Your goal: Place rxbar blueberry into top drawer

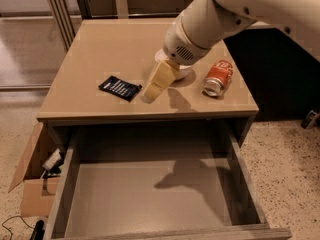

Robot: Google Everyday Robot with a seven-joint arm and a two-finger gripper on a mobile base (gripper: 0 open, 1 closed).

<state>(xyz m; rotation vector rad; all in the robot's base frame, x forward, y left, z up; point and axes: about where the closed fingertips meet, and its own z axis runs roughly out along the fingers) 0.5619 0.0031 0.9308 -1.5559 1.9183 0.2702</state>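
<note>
One cream-coloured two-finger gripper at the end of a thick white robot arm, slanted down and leftward over the flat tan cabinet top. Low over the front part of that top, just right of the small flat dark navy-blue rxbar blueberry. Impossible to tell how far open, but not touching the bar. Nothing seen held.

Behind the gripper, a white bowl, partly hidden. Right of that, an orange-red soda can on its side, well apart from the bar.

Below the cabinet top, the wide top drawer pulled out toward the camera, with grey-beige bottom and light wood-grey sides, crossed by the arm's shadow. At lower left, an open cardboard box against the cabinet side. Speckled stone floor all around.

Bar outside the drawer, flat on the cabinet top near the front edge, left of centre. Long axis slightly diagonal, from upper left to lower right, white text face up.
</note>
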